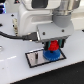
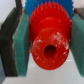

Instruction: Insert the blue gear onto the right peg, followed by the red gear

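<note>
In the exterior view my gripper (image 1: 51, 46) hangs over the grey plate with black frame (image 1: 34, 59) and is shut on the small red gear (image 1: 51, 46). The blue gear (image 1: 51, 55) lies flat on the plate directly below the red gear. The right peg is hidden under the gears. In the wrist view the red gear (image 2: 48, 39) fills the middle, clamped between the two teal pads (image 2: 22, 42), with its hub hole facing the camera. A strip of the blue gear (image 2: 36, 5) shows behind it.
A black cable (image 1: 15, 36) runs from the exterior view's left to the gripper body. The white arm (image 1: 42, 15) fills the upper part of the view. The white table (image 1: 15, 70) surrounds the plate.
</note>
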